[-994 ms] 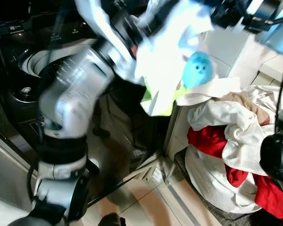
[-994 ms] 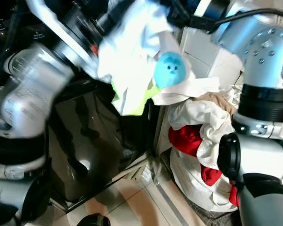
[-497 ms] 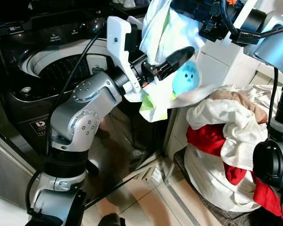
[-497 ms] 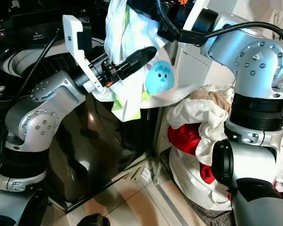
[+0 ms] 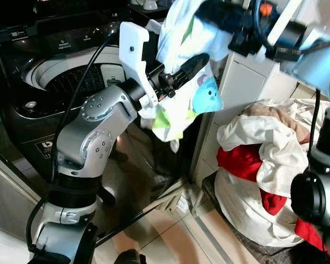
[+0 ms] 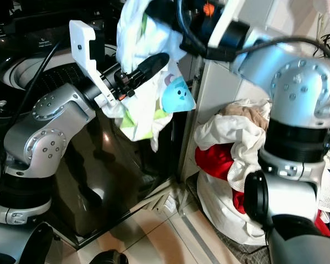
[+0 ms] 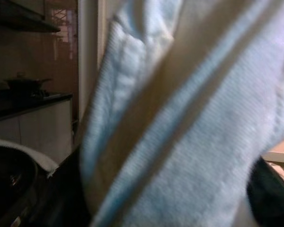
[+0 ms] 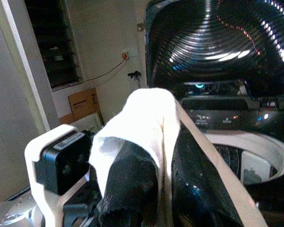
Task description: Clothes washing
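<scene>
While right gripper [image 8: 154, 189] jaws clench the garment [image 5: 179, 104], left's unclear; washer drum [image 5: 71, 82] seemingly empty.

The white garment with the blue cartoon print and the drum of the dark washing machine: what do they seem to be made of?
The white garment with the blue cartoon print, held up by the right gripper, looks like soft knitted cotton: the left wrist view shows fine ribs and a matte surface. The washing machine drum seems to be metal with rows of small perforations, set inside a white, probably plastic, ring.
</scene>
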Controlling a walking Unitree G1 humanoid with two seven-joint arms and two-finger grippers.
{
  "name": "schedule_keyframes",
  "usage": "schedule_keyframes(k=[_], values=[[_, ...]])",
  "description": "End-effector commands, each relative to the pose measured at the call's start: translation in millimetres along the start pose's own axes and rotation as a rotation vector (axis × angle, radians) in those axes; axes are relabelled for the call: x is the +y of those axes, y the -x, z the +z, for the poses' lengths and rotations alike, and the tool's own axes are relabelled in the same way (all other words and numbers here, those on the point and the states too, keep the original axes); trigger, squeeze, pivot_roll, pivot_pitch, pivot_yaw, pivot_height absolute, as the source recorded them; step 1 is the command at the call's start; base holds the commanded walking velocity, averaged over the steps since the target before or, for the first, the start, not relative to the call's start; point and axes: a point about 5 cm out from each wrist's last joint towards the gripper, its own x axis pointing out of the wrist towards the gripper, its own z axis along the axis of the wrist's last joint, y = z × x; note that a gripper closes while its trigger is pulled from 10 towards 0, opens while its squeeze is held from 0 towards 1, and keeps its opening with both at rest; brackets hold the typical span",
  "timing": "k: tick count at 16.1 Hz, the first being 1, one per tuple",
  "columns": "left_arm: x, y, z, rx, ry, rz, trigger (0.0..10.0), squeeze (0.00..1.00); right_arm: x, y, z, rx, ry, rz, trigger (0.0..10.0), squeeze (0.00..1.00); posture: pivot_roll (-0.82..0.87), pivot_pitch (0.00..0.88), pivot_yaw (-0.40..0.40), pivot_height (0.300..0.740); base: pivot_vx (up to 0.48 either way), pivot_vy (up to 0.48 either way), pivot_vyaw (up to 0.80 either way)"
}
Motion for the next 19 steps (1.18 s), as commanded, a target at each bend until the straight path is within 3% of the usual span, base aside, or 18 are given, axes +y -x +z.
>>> schedule_keyframes(k=[1, 6, 10, 11, 12, 13, 16, 19], values=[[6.7, 4.8, -2, 0.007, -0.002, 0.042, 0.0, 0.00, 2.9, 3.4, 3, -0.022, 0.000, -0.002, 0.0, 0.00, 0.03, 0.000, 0.025, 0.740, 0.000, 0.000, 0.00], [14.3, 12.5, -5, 0.001, 0.013, 0.097, 0.0, 0.00, 2.6, 8.1, -11, -0.023, -0.047, -0.052, 0.0, 0.00, 0.03, 0.000, 0.025, 0.740, 0.000, 0.000, 0.00], [12.2, 24.0, -16, 0.043, 0.009, 0.078, 0.0, 0.00, 3.1, 10.8, -24, -0.016, -0.087, -0.083, 0.0, 0.00, 0.03, 0.000, 0.024, 0.740, 0.000, 0.000, 0.00], [12.8, 27.0, -20, 0.061, 0.001, 0.086, 0.0, 0.00, 1.4, 12.1, -32, -0.005, -0.102, -0.113, 2.3, 0.00, 0.04, 0.000, 0.021, 0.740, 0.000, 0.000, 0.00], [14.2, 28.2, -22, 0.071, -0.011, 0.099, 0.0, 0.00, -1.3, 12.9, -36, 0.003, -0.117, -0.146, 10.0, 0.05, 0.04, 0.000, 0.022, 0.740, 0.000, 0.000, 0.00], [16.3, 27.5, -22, 0.072, -0.019, 0.114, 0.0, 0.00, -4.2, 12.9, -38, -0.017, -0.154, -0.162, 10.0, 1.00, 0.04, 0.000, 0.022, 0.740, 0.000, 0.000, 0.00], [28.6, 23.5, -16, 0.058, -0.096, 0.168, 0.0, 0.00, -16.2, 20.3, -32, -0.081, -0.206, -0.250, 10.0, 1.00, 0.04, 0.000, 0.023, 0.740, 0.000, 0.000, 0.00], [63.3, 10.7, 3, 0.025, -0.227, 0.295, 0.0, 0.00, -23.8, 39.4, -22, -0.138, -0.164, -0.372, 10.0, 1.00, 0.04, 0.000, 0.027, 0.740, 0.000, 0.000, 0.00]])
